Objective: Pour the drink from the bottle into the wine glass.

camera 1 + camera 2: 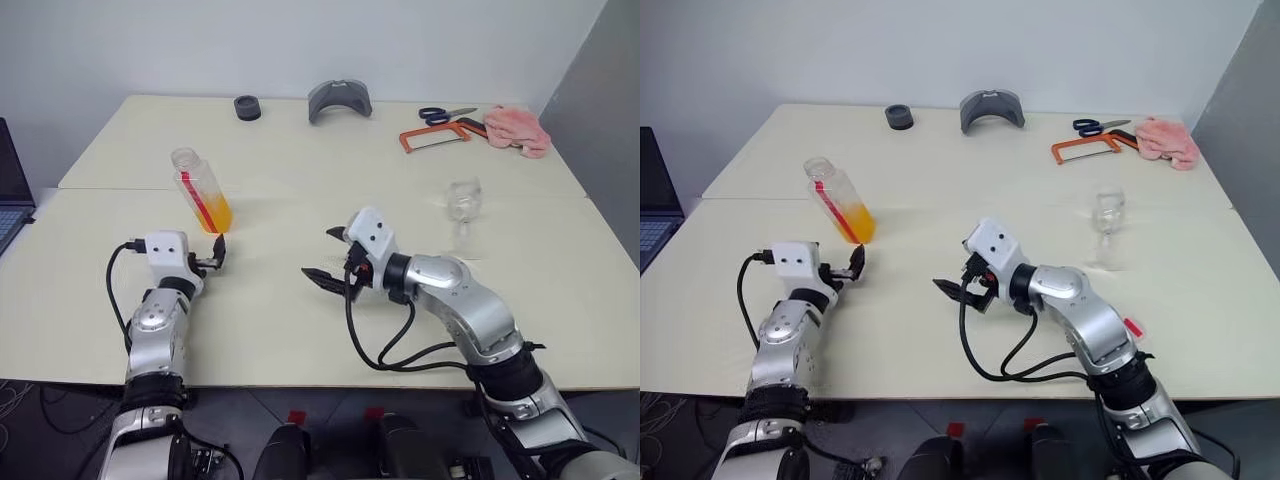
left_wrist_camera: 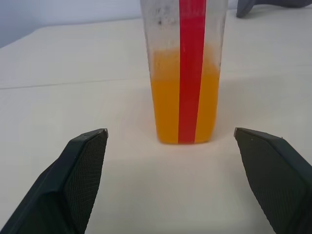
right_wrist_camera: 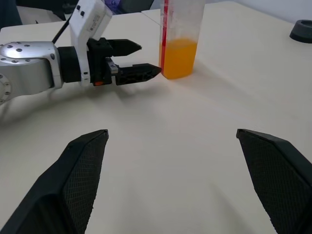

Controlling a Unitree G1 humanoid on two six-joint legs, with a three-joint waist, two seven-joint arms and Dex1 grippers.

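Left wrist view: bottle (image 2: 184, 73) top cut off, bare tabletop (image 2: 73, 97) around; both end effectors (image 1: 217, 252) (image 1: 330, 258) released.

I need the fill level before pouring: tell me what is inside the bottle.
The bottle holds orange drink in its lower part; above that it looks empty, with droplets on the wall. A red label strip covers a narrow band of the contents. No cap is on its mouth.
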